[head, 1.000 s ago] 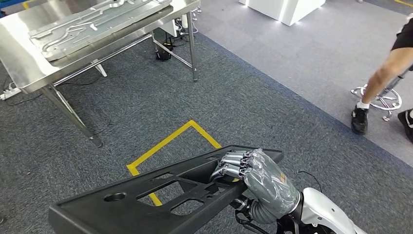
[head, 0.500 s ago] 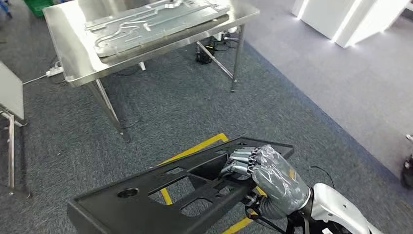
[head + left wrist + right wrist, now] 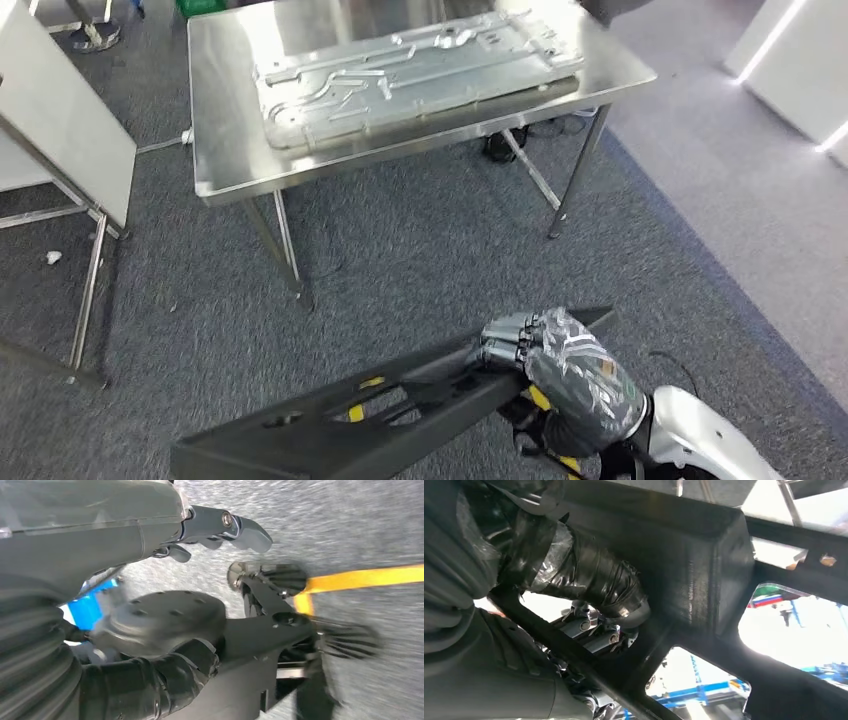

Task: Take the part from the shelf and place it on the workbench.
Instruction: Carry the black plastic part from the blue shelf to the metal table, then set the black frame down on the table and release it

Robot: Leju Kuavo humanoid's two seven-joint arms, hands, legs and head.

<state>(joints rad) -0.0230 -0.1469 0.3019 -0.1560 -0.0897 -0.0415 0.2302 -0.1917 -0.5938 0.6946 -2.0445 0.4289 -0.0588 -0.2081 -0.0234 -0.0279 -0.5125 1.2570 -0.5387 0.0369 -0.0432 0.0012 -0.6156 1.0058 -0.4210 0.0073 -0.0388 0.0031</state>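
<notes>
Cam swung toward workbench (image 3: 215, 150); right robot hand (image 3: 560, 365) grips part (image 3: 380, 415).

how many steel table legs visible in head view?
3 on the steel workbench: two close together at front-left, one at front-right. Others may be hidden behind the top.

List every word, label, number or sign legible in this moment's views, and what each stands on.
None can be read.
The black part held by the right hand shows no print.
The stamped metal panel on the steel workbench bears only embossed shapes.
The yellow floor tape is a plain line marking.
The red, white and blue patch seen through the part's opening is too blurred to read.
</notes>
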